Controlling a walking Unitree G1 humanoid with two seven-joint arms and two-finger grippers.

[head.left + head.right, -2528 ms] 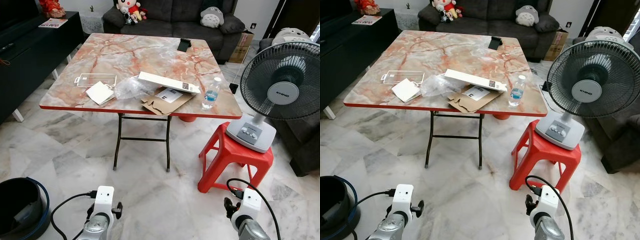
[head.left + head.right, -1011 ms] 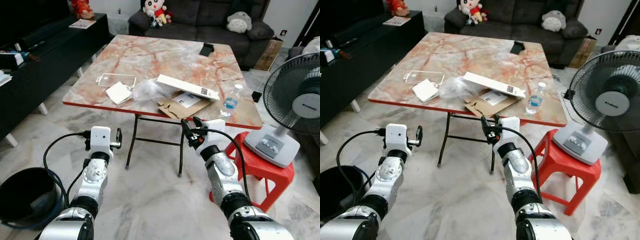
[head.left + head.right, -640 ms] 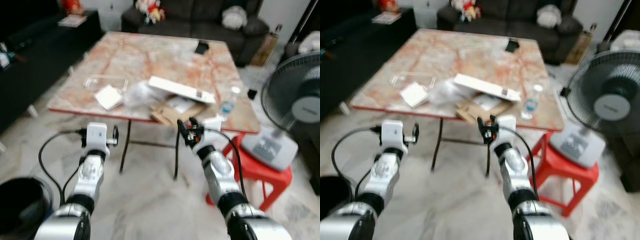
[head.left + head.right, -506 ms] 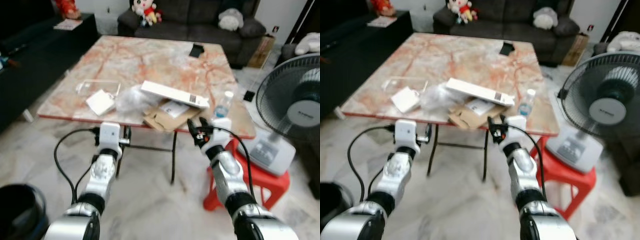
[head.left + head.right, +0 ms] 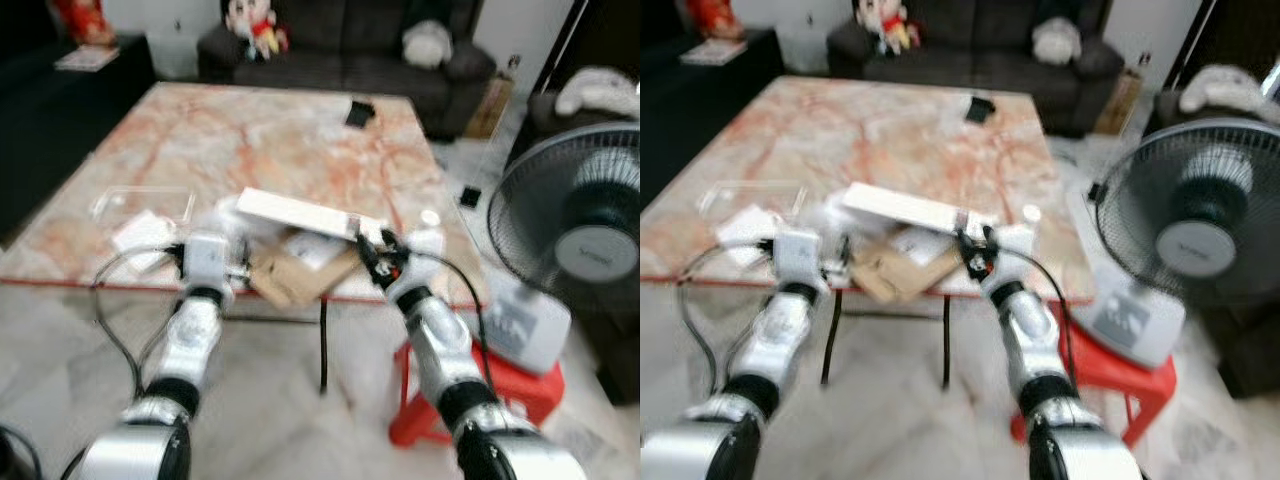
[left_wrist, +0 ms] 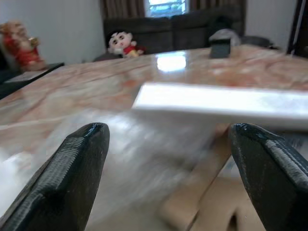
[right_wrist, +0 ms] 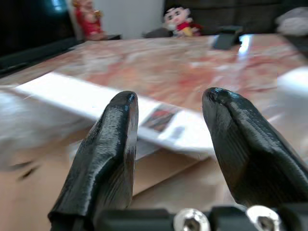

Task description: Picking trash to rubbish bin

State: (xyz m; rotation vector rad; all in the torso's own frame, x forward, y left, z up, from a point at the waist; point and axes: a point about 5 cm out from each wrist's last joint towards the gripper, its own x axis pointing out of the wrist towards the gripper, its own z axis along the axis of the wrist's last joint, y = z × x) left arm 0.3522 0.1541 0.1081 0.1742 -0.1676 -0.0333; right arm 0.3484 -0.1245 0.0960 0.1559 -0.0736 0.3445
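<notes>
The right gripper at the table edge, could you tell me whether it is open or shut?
Open. The right gripper has its two black fingers spread apart, with the long white box visible through the gap, untouched.

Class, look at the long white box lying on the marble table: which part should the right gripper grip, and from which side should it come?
Probably the labelled near end of the long white box, approached from the table's front edge. The box is flat and narrow, and that end rests raised on the brown cardboard, so the right gripper, its jaws open, could close across its thin sides there.
</notes>
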